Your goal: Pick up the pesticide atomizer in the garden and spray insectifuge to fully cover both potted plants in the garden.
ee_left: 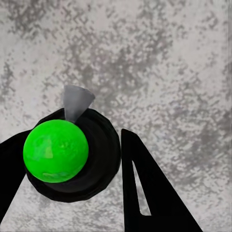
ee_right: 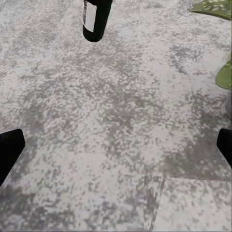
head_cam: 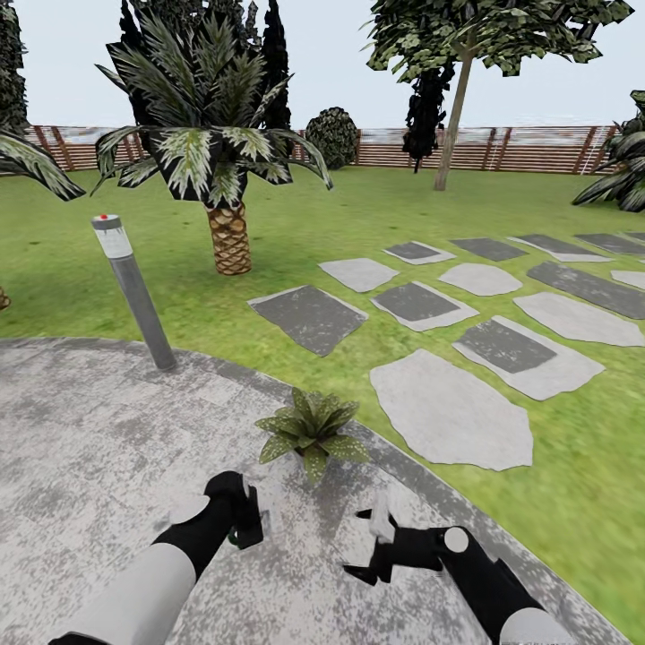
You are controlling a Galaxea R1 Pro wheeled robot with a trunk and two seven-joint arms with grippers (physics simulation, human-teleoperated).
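One potted plant point(head_cam: 311, 432), a low rosette of speckled green leaves, stands at the patio's edge just ahead of both arms. My left gripper point(head_cam: 248, 517) hangs over the paving just short of it and to its left. In the left wrist view this gripper point(ee_left: 67, 164) is shut on the pesticide atomizer point(ee_left: 96, 159), seen end-on as a dark round base with a green ball and a pale-grey tip. My right gripper point(head_cam: 371, 541) points left, open with nothing in it. Its wrist view shows bare paving between the fingertips point(ee_right: 9, 150), a dark cylinder end point(ee_right: 96, 19) and plant leaves point(ee_right: 212, 7).
A tilted grey lamp post point(head_cam: 134, 296) stands at the patio's far-left rim. Behind it is a palm point(head_cam: 224, 206) on the lawn. Grey stepping stones point(head_cam: 448, 412) run off to the right across the grass. A slatted fence point(head_cam: 502, 148) closes the back.
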